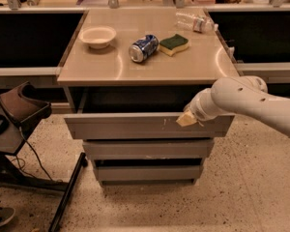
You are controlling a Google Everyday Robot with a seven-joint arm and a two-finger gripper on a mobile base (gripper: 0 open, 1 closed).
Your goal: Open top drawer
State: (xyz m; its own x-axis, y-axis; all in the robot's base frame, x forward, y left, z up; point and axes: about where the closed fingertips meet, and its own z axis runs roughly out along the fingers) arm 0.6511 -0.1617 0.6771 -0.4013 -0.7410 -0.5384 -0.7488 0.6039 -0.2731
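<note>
The top drawer (130,126) is the widest grey drawer, with white scuff marks right of centre. It stands pulled out from under the counter, its dark inside showing behind the front. My gripper (187,119), at the end of the white arm coming from the right, sits at the drawer front's upper edge, right of centre, by the scuffs. Two narrower grey drawer fronts (147,150) lie below, set further back.
On the counter (106,69) stand a white bowl (98,36), a blue can on its side (143,48), a green and yellow sponge (173,44) and a clear bottle lying down (194,21). A dark chair or stand (19,111) is at the left.
</note>
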